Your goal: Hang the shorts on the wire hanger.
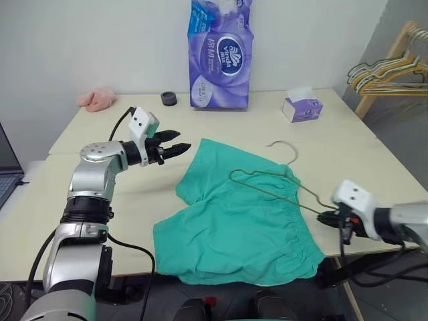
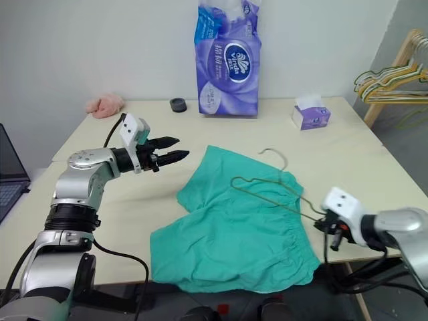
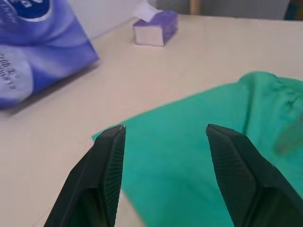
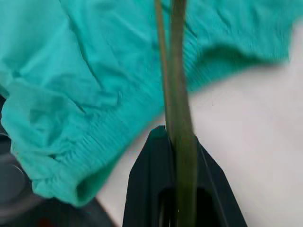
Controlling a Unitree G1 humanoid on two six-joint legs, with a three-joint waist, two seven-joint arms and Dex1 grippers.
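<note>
Left eye view shows the teal-green soft fabric shorts spread on the pale wooden table, front hem hanging over its near edge, with the thin olive-gold wire hanger lying across their waistband side. The right gripper is clenched on the hanger's corner at the table's right edge, while the left gripper hovers released just beside the shorts' far leg. Behind stand a purple tissue-roll pack, a small purple tissue box, a black ring and a pink fluffy cloth; coloured hangers hang at the right.
</note>
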